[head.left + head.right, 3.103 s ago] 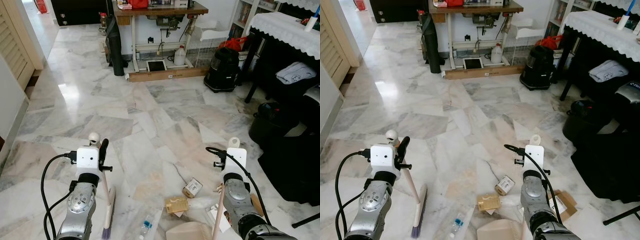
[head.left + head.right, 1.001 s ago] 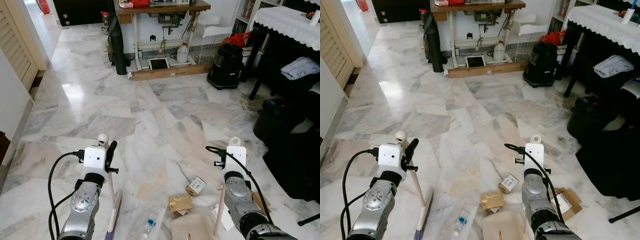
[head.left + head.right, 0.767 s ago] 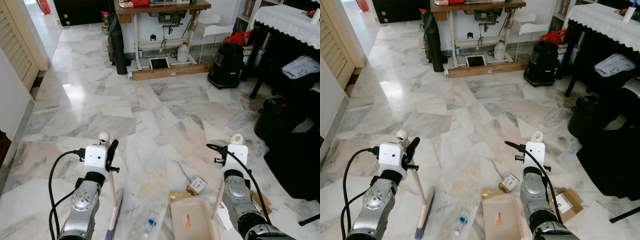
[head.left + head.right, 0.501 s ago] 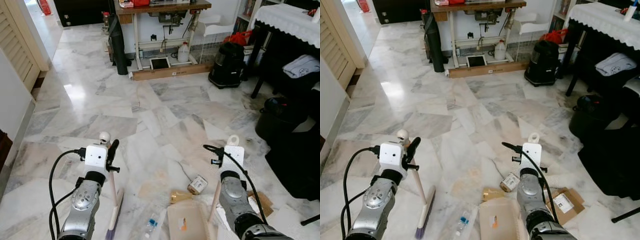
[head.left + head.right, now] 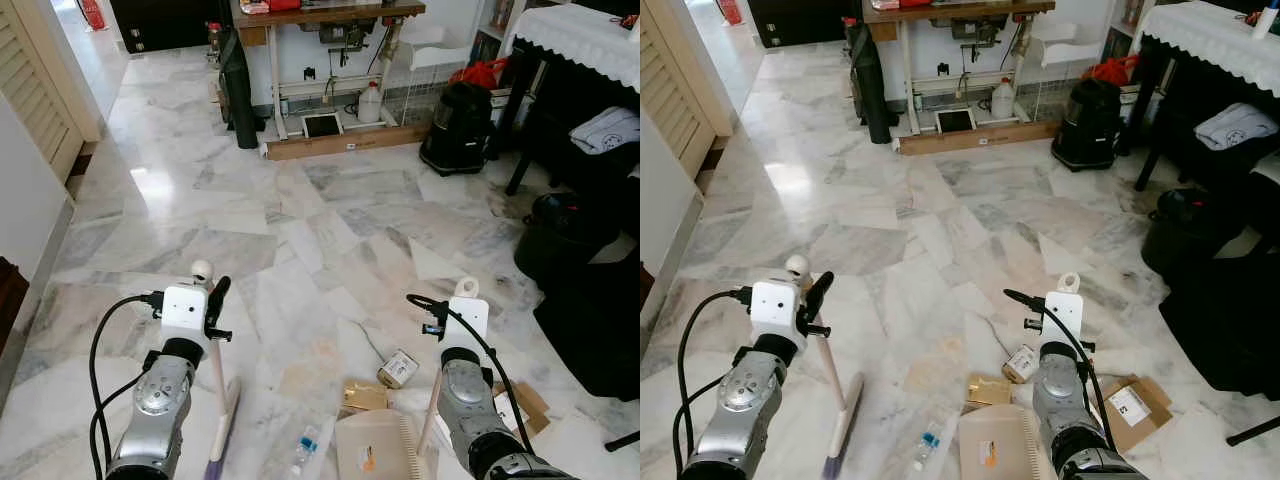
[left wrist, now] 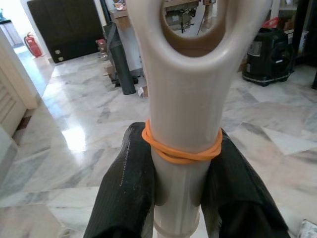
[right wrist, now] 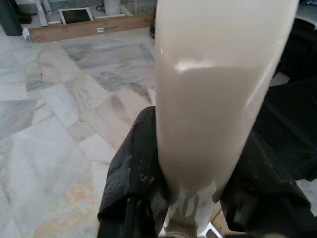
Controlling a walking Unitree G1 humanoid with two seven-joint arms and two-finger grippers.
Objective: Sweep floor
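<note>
Left gripper (image 6: pixel 181 198) clamped on broom (image 5: pixel 222 425) handle, bristles on floor beside bottle (image 5: pixel 304 446). Right gripper (image 7: pixel 193 198) clamped on dustpan (image 5: pixel 375 450) handle, pan flat by cardboard scraps (image 5: pixel 366 396). Step: collecting litter. Next: sweep bottle rightward into pan.

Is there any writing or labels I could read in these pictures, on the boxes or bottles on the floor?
None can be read.
Small carton: print, too small to read.
Flat cardboard box: white label, blurred.
Long box by the sewing table: small white sticker, unreadable.
Sticker on the dustpan: too small.
Small bottle: label blurred.
</note>
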